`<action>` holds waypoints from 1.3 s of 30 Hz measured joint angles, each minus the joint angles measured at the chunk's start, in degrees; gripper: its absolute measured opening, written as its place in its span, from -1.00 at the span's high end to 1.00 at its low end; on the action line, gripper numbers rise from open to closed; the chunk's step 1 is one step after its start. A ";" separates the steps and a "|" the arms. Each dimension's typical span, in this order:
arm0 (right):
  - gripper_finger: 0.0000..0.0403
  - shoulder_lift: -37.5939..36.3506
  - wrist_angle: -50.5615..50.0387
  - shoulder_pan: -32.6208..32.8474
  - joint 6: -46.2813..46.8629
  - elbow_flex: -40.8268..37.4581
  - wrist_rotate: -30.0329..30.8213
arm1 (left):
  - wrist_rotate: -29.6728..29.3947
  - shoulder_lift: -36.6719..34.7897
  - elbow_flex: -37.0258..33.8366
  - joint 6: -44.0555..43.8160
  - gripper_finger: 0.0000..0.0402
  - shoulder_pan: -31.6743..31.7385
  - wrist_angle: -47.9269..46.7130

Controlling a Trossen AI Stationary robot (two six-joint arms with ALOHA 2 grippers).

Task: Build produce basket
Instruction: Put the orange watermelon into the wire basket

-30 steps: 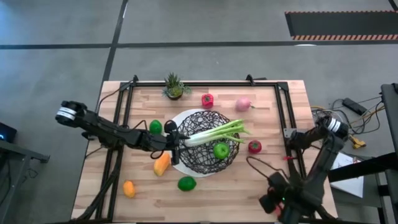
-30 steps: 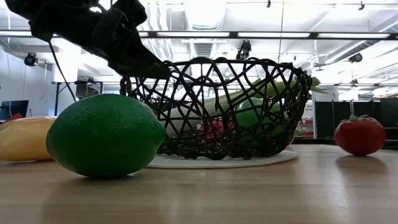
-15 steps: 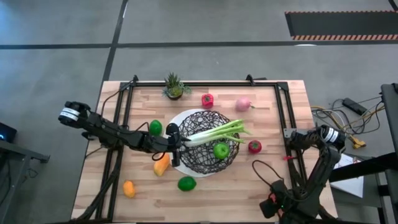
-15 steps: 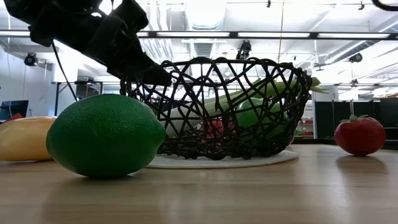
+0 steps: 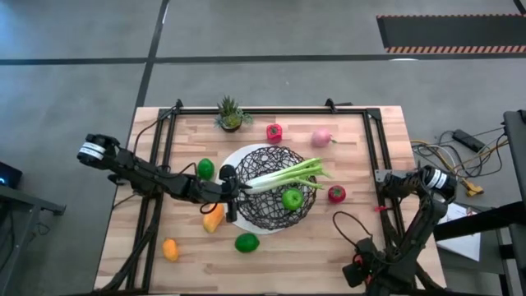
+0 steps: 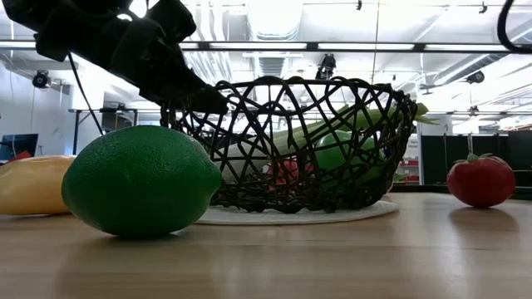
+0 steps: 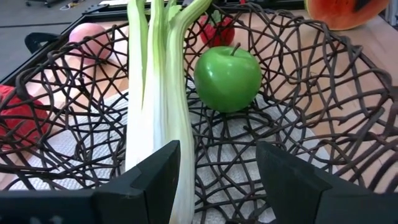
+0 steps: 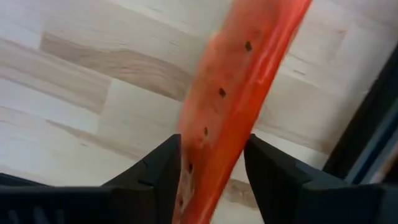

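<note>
While left jaws gape, pale-green celery stalk [image 7: 155, 93] spans black wire basket [image 5: 261, 215], right jaws unclear.

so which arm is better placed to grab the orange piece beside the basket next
Left. The left gripper hangs open at the basket rim, right next to the orange piece. The right gripper sits folded back at the table's near right edge.

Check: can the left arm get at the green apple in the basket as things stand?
Probably yes. The left gripper sits open at the basket rim; the green apple lies ahead inside, uncovered. The celery stalk runs alongside, off the direct line.
</note>
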 joint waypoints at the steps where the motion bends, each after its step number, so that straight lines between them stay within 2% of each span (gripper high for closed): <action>1: 0.25 0.00 0.93 0.00 -0.04 -0.58 -0.02 | 0.00 -0.01 -0.01 0.00 0.03 -0.02 0.00; 5: 0.43 -0.15 2.16 0.04 -2.14 -1.90 -0.14 | 0.02 0.00 -0.07 -0.03 0.03 -0.13 -0.05; 10: 0.64 -0.24 1.95 -0.45 -9.73 -1.91 -0.21 | 0.02 -0.01 -0.17 -0.04 0.03 -0.13 -0.09; 15: 0.65 -0.42 -0.90 -2.33 -17.11 0.15 1.02 | 0.02 -0.02 -0.31 0.00 0.03 -0.13 -0.11; 23: 0.65 -4.60 -4.61 -9.22 -36.30 4.21 9.28 | 0.02 -1.07 -0.34 0.47 0.03 -0.71 -0.02; 28: 0.65 -7.17 -6.12 -15.80 -52.07 8.37 16.19 | 0.00 -4.82 0.13 4.35 0.03 -2.61 0.06; 35: 0.65 -7.60 -3.59 -27.66 -81.20 18.19 26.98 | -2.08 -10.72 -0.86 4.89 0.03 -5.79 -0.87; 39: 0.65 -5.67 6.17 -35.81 -99.98 19.92 25.32 | -6.22 -13.75 -1.10 3.33 0.03 -8.00 -5.37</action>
